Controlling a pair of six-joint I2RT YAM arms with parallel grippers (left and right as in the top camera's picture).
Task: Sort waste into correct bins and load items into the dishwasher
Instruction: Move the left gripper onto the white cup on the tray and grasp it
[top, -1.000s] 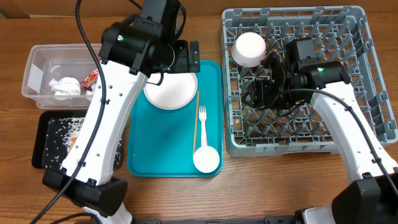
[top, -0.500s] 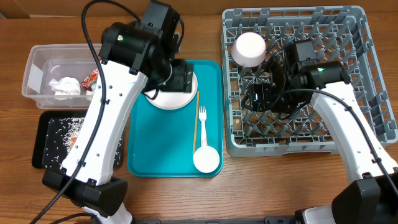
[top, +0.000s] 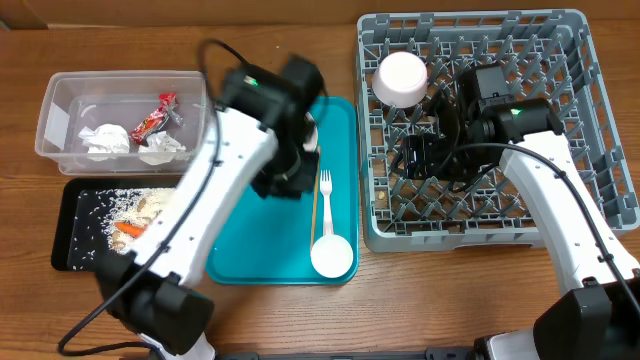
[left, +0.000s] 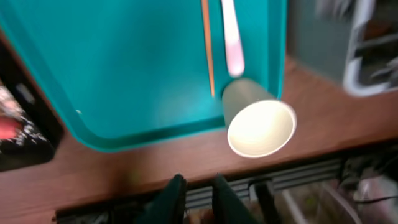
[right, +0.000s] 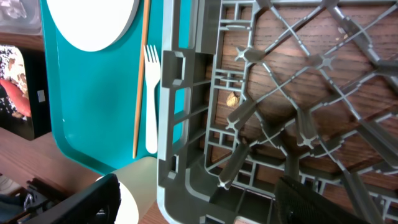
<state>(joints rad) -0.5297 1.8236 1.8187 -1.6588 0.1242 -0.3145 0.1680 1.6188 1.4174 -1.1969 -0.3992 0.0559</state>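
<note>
one cup (top: 331, 256), one fork (right: 151, 106), one chopstick (right: 141, 81) on tray (top: 270, 240); left claw (left: 198, 186) narrow, right claw (right: 199, 193) wide.

The left arm (top: 215, 180) crosses the teal tray (top: 255, 240), whose bare near half offers passage beside the cup (top: 331, 256).

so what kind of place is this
Probably a lab table staged as a dish-clearing station: a grey dish rack, a teal serving tray, and a clear tub and black tray as sorting bins.
</note>
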